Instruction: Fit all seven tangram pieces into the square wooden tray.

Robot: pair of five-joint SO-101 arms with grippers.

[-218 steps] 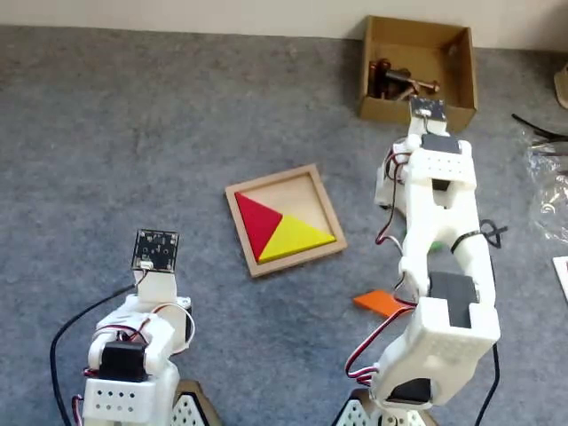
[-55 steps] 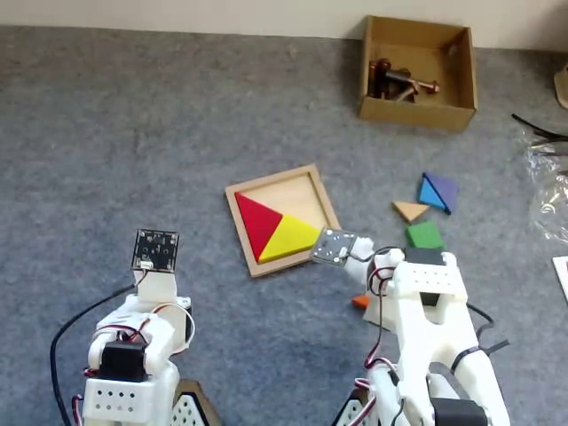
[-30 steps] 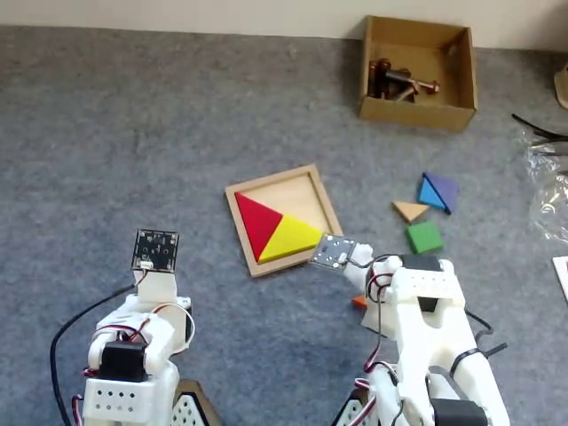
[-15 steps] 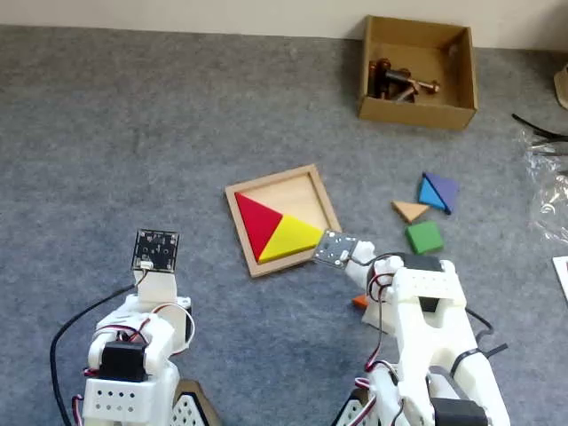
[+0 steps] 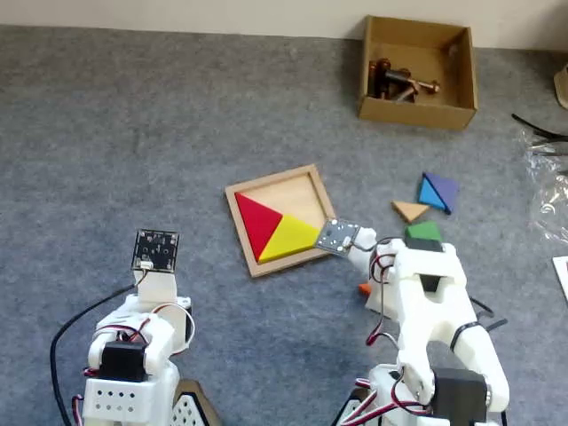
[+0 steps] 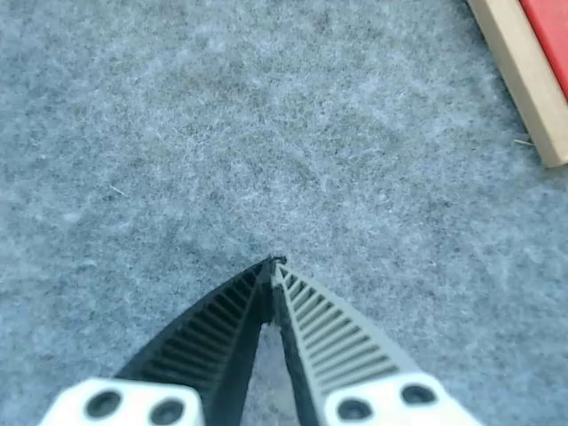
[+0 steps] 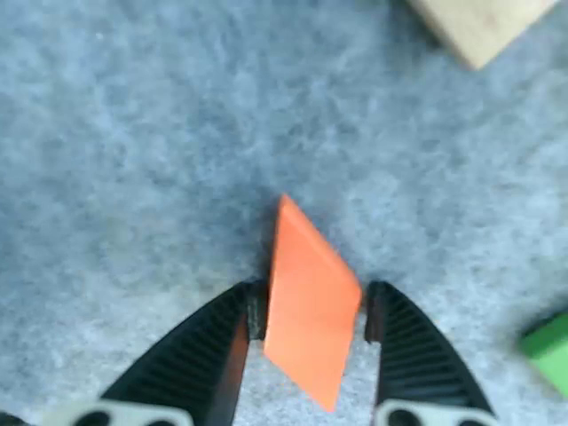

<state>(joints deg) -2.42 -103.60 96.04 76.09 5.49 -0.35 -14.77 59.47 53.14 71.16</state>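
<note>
The right claw (image 7: 312,309) pinched the orange parallelogram (image 7: 306,266) across its short width, long axis pointing away from the wrist. The wooden tray (image 5: 271,178) lay near, around ten o'clock from it. The left claw (image 6: 271,266), pressed together, hung over the tabletop at the tray's seven o'clock.

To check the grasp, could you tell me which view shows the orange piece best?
The right wrist view: the orange piece sits whole in the right claw. The high view catches a sliver beside the arm.

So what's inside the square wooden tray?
A red triangle and a yellow triangle lie in the tray, the rest bare wood. The right arm's camera hides one corner.
</note>
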